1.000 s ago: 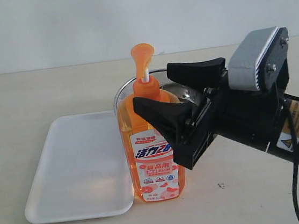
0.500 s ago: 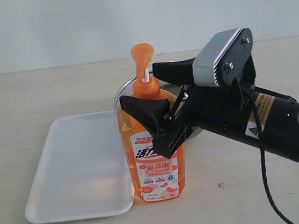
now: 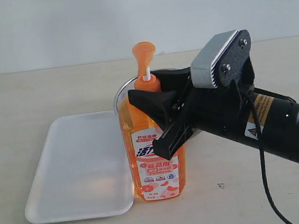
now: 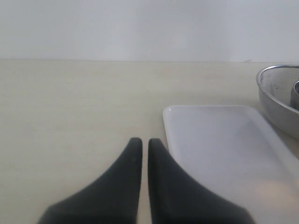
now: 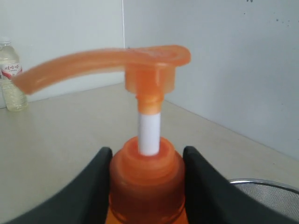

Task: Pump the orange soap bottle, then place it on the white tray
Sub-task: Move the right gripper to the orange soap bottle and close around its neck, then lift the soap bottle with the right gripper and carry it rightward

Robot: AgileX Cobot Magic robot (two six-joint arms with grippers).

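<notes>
Orange translucent rectangular plastic soap bottle (image 3: 153, 155) stands upright on the beige table (image 3: 39, 92), just beside the flat white rectangular plastic tray (image 3: 75, 169) and not on it. The black right gripper (image 3: 144, 85) is clamped on the bottle's collar below the raised pump head, one finger on each side; a round steel strainer bowl (image 3: 123, 90) sits behind. The left gripper (image 4: 145, 142) is closed to a hairline gap, holding nothing, near the tray.

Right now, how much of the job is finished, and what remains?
Nothing looks finished. In hand: the right tool grips the orange soap bottle at its neck; the pump head stands raised. Remaining: pressing the pump, then moving the bottle, which stands on the table beside the white tray, onto it.
</notes>
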